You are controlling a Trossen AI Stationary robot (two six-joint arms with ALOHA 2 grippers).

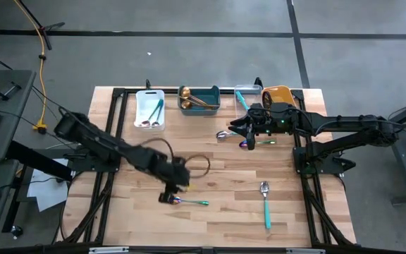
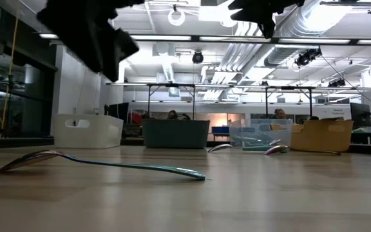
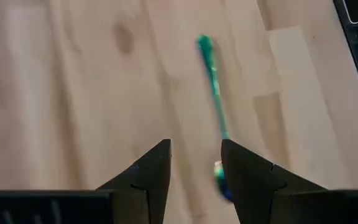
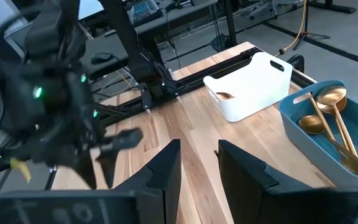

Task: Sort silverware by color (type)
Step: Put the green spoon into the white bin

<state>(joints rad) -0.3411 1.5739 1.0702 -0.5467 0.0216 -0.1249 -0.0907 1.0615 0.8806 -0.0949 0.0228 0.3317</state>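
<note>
The left arm's [image 1: 118,149] jaws stand parted and empty, hanging low over the worktop [image 1: 224,226] just above the bowl end of an iridescent spoon [image 1: 187,202]. In the left wrist view the spoon [image 3: 214,93] is not in the gap: its bowl sits beside and partly under one finger [image 3: 244,180], and its green handle runs straight away from the jaws, roughly in line with the way the fingers point. The jaws are therefore offset sideways from the spoon and would, I judge, need a small shift across and almost no turn to close across its long axis. This arm is by far the nearer one, and nothing lies between jaws and spoon.

Beyond the jaws stand the white bin [image 1: 149,95] and the teal bin [image 1: 210,92], which holds gold spoons [image 1: 192,99]. Farther toward the right arm's side lie a teal-handled spoon [image 1: 266,204], alone and well apart, then the clear bin [image 1: 240,89] and the orange bin [image 1: 279,94].

The right arm's [image 1: 344,127] jaws hover just before those two bins, slightly parted with nothing visible between them, over two loose spoons [image 1: 224,134]
</note>
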